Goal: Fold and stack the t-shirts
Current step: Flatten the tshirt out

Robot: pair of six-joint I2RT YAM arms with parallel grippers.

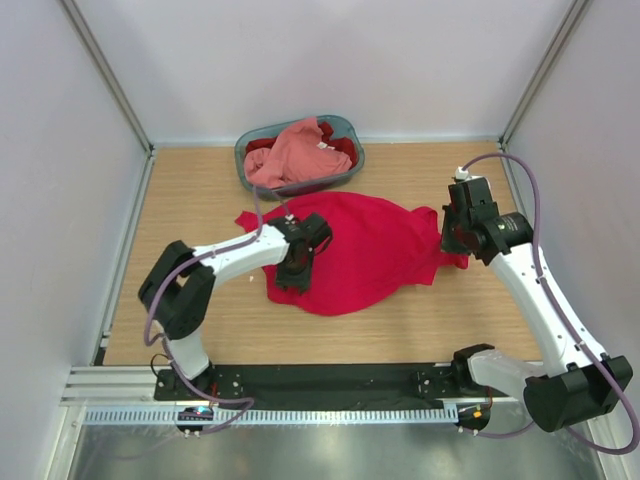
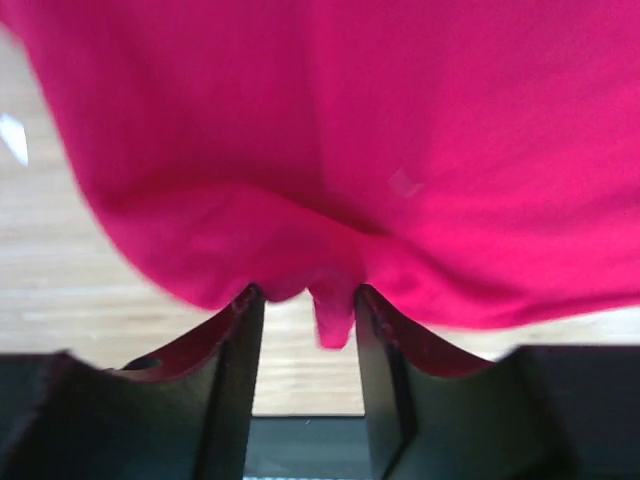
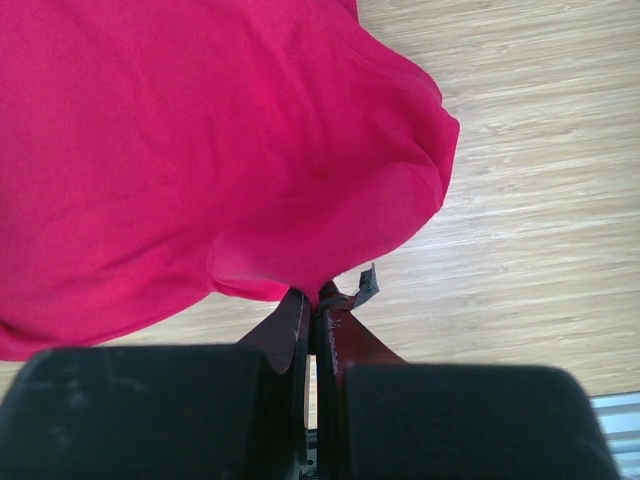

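**Top view.** The crimson t-shirt (image 1: 370, 250) lies rumpled and partly spread at the centre of the frame on the wooden tabletop (image 1: 440, 325). The grey-blue basket (image 1: 346, 127) sits just above it at upper centre, near the back edge. The salmon pink t-shirt (image 1: 292, 152) is heaped in the basket and rises above the rim. The darker red t-shirt (image 1: 343, 147) shows beneath it, on the right side of the basket. The upper-left corner of the crimson shirt reaches close to the basket; whether they touch I cannot tell.

The left end effector (image 1: 297, 262) is at the crimson shirt's left edge, over the cloth. The right end effector (image 1: 462, 236) is at the shirt's right edge. From above, the jaw state of either cannot be read.

**Left wrist view.** The fingers (image 2: 238, 345) stand spread. A small fold of crimson cloth hangs into the gap between them, with bare tabletop visible on either side of it, so nothing is clamped. The rest of the shirt bulges across the upper frame, right at the fingertips.

**Right wrist view.** The fingers are pressed together, pinching the crimson shirt's edge where the cloth gathers to a point. A small grey tag (image 3: 366, 284) sticks out just beside the tips. Cloth fills the upper left of the frame and bare wood the right.
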